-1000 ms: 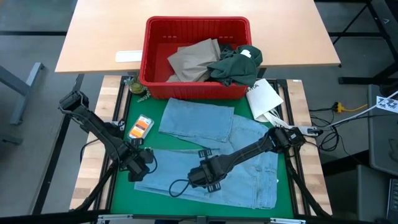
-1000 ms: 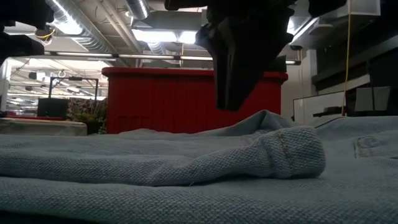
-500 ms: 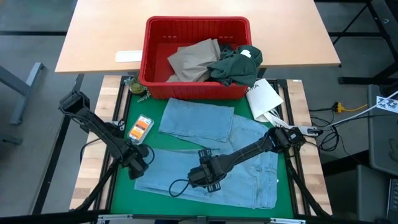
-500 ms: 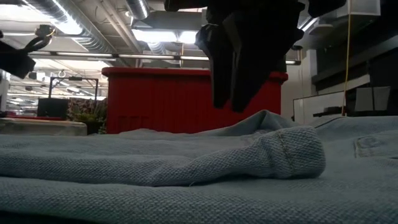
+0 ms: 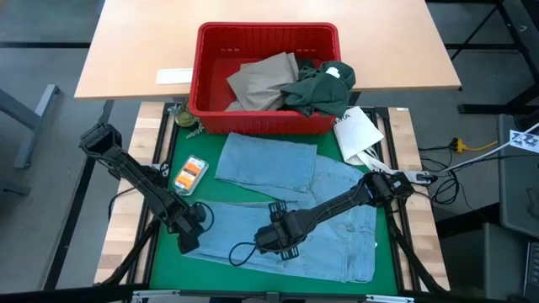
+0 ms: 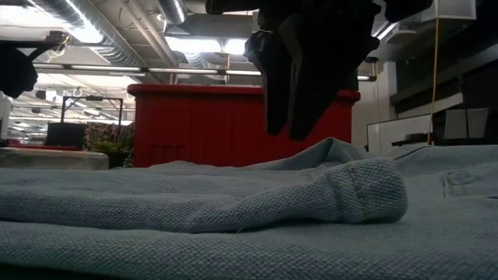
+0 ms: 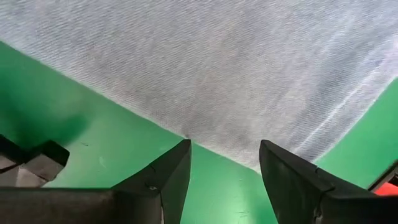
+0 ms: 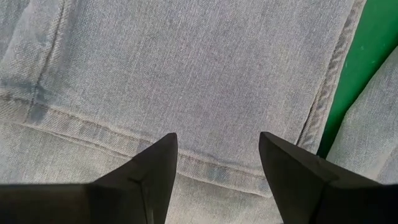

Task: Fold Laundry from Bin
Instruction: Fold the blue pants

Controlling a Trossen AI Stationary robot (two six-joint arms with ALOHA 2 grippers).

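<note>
The setting is an industrial robotics lab or workshop. The low view shows an open ceiling with exposed silver ducting [image 6: 101, 35] at 11 o'clock and rows of strip lights [image 6: 194, 43] at 12 o'clock, above a large open hall. Equipment racks with a dark monitor [image 6: 66, 134] stand at 9 o'clock. The high view shows a grey concrete floor [image 5: 50, 25] and a metal-framed work cell with a green mat [image 5: 164, 252]. A plain wood-topped table [image 5: 135, 50] adjoins it at 12 o'clock. Loose cables [image 5: 438, 181] run across the floor at 3 o'clock, one with a yellow plug [image 5: 460, 145].
</note>
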